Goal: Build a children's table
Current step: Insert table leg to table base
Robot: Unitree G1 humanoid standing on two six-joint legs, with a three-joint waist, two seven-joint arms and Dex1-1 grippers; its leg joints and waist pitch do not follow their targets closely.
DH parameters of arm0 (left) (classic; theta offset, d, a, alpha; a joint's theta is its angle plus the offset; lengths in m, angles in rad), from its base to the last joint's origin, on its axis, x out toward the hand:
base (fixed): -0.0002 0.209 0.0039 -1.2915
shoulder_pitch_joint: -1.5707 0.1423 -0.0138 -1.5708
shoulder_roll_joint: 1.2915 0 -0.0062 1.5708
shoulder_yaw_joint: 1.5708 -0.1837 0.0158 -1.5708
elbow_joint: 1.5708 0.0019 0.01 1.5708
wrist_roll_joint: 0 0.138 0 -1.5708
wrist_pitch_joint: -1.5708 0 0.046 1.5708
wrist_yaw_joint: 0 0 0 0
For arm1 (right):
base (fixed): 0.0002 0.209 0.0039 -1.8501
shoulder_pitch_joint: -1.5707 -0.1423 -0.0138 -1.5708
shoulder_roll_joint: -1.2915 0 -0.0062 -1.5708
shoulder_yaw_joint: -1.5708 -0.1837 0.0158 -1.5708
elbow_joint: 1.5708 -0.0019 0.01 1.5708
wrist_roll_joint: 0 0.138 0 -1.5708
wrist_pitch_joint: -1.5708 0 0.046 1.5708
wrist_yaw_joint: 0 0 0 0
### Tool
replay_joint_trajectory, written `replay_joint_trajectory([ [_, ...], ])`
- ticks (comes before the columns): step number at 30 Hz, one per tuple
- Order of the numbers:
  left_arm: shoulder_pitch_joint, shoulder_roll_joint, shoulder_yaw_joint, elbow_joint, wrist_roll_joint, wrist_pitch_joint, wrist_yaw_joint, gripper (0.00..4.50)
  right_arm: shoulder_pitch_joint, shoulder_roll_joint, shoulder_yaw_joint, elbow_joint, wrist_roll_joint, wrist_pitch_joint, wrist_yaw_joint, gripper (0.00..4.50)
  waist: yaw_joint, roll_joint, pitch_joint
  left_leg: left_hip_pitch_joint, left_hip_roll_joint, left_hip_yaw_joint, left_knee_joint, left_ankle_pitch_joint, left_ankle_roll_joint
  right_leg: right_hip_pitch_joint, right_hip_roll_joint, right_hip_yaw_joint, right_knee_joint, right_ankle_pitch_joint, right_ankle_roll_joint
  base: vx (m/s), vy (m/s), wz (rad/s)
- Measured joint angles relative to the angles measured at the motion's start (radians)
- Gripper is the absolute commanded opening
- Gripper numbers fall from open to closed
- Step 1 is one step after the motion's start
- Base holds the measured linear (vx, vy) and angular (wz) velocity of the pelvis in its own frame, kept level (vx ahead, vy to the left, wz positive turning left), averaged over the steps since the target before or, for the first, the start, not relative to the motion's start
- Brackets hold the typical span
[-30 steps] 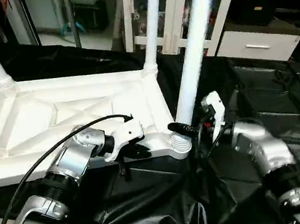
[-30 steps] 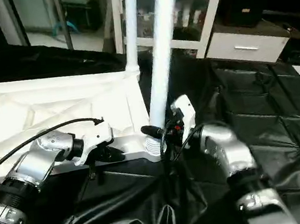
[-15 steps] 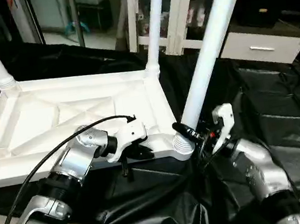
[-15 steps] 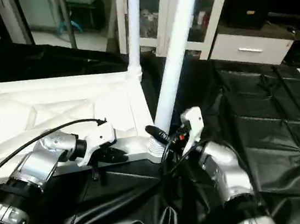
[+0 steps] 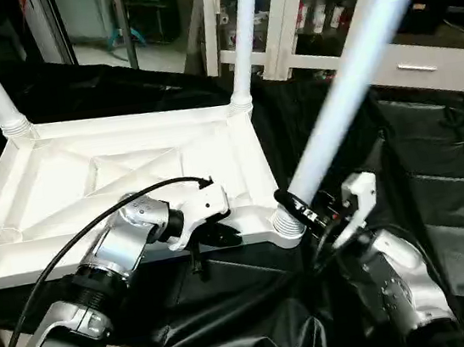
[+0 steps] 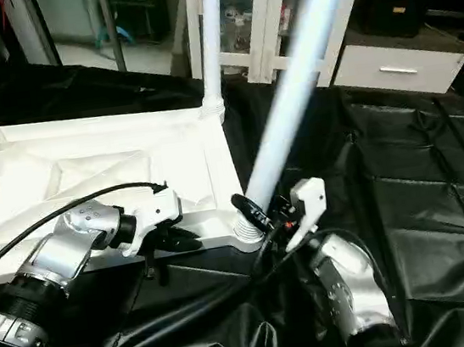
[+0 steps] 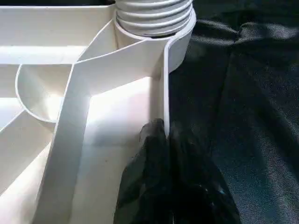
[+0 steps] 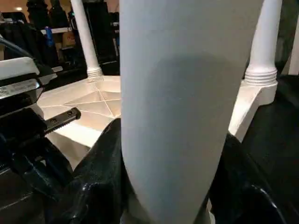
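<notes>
From the head views: upturned white table top [image 5: 128, 166] lying on the black cloth [image 5: 440, 197], ribs up, two legs [image 5: 241, 35] upright at the far corners. At the near right corner socket [image 5: 286, 224], a third leg [image 5: 357, 80] seated by its threaded end but leaning steeply away to the right. Right gripper [image 5: 306, 212] clamped round that leg just above the threads. Left gripper [image 5: 218, 233] pinching the near rim of the top, just beside the socket.

From the left wrist: black fingers [image 7: 154, 154] closed together on the thin upright rim wall, ribbed leg end sitting in the socket beyond.

From the right wrist: leg close up, dark pads [image 8: 103, 172] pressed on both of its sides.

Likely hollow plastic throughout, so light and stiff, yet smooth enough to slip or spin in the grip. Best taken low on the leg near the threads, as here, where leverage stays small. Thin rim probably flexes under hard pinching; ribbed corners look sturdier
</notes>
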Motion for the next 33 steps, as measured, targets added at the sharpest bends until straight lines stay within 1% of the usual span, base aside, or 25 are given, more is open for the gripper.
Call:
replay_joint_trajectory([
  [5,-0.001,-0.002,-0.001,0.000,-0.001,-0.005,-0.005,0.00,0.043,-0.002,0.001,-0.038,-0.012,-0.047,-0.002,1.86,0.004,0.000,0.000,-0.003,0.000,0.000,0.000,0.000,0.000,-0.002,0.000,0.000,0.000,0.000,0.000,0.000,0.000,0.00],
  [8,-0.001,-0.002,-0.001,0.000,-0.001,-0.006,-0.005,0.00,0.060,-0.012,0.011,-0.046,-0.029,-0.074,-0.002,1.86,0.004,0.001,0.001,-0.003,0.000,0.000,0.000,0.000,0.000,-0.002,0.000,0.000,-0.001,0.000,0.000,0.000,0.000,0.00],
  [11,-0.002,-0.002,-0.002,0.000,-0.001,-0.006,-0.005,0.00,0.071,-0.033,0.027,-0.052,-0.044,-0.079,-0.002,1.86,0.005,0.001,0.001,-0.003,0.000,0.000,0.000,0.000,0.000,-0.002,0.000,-0.001,-0.001,0.000,0.001,0.000,0.000,0.00],
  [14,-0.002,-0.001,-0.002,0.000,-0.001,-0.006,-0.005,0.00,0.075,-0.071,0.050,-0.067,-0.074,-0.081,0.008,1.86,0.005,0.000,0.000,-0.003,0.000,0.000,0.000,0.000,0.000,-0.002,0.000,-0.001,-0.001,0.000,0.001,0.000,0.000,0.00],
  [17,-0.002,-0.001,-0.006,0.001,-0.001,-0.006,-0.005,0.00,0.070,-0.092,0.063,-0.071,-0.081,-0.072,0.020,1.86,0.005,-0.001,-0.001,-0.003,0.000,0.000,0.000,0.000,0.000,-0.001,0.000,-0.001,-0.001,-0.001,0.001,0.000,0.000,0.00],
  [21,-0.001,0.000,-0.009,0.000,-0.001,-0.006,-0.011,0.00,0.047,-0.142,0.090,-0.088,-0.081,-0.012,0.069,1.86,0.006,-0.004,-0.003,-0.003,0.000,0.000,-0.001,0.000,0.000,-0.001,0.000,-0.001,-0.001,-0.001,0.002,0.000,0.000,0.00],
  [23,0.000,0.000,-0.010,0.000,-0.001,-0.005,-0.015,0.00,0.039,-0.159,0.099,-0.097,-0.081,0.017,0.087,1.86,0.008,-0.008,-0.005,-0.002,0.000,0.000,-0.001,0.000,0.000,-0.001,0.000,-0.001,-0.001,-0.002,0.003,0.000,0.000,0.00],
  [27,0.004,0.002,-0.012,-0.002,-0.001,-0.004,-0.022,0.00,0.022,-0.185,0.110,-0.110,-0.081,0.066,0.118,1.86,0.010,-0.012,-0.008,-0.001,0.000,0.000,-0.001,0.000,0.000,0.000,0.000,-0.001,-0.001,-0.002,0.003,0.000,0.000,0.00],
  [31,0.009,0.007,-0.017,-0.006,-0.002,-0.003,-0.025,0.00,-0.041,-0.241,0.147,-0.110,-0.086,0.160,0.177,1.86,0.011,-0.013,-0.009,0.002,0.001,0.000,-0.001,0.000,0.000,0.002,0.000,-0.001,-0.001,-0.003,0.004,0.000,0.000,0.00],
  [33,0.010,0.007,-0.018,-0.010,-0.002,-0.001,-0.026,0.00,-0.070,-0.264,0.165,-0.112,-0.103,0.189,0.203,1.86,0.012,-0.015,-0.010,0.002,0.000,0.000,-0.002,0.000,0.000,0.002,0.000,-0.001,0.000,-0.003,0.004,0.000,0.000,0.00],
])
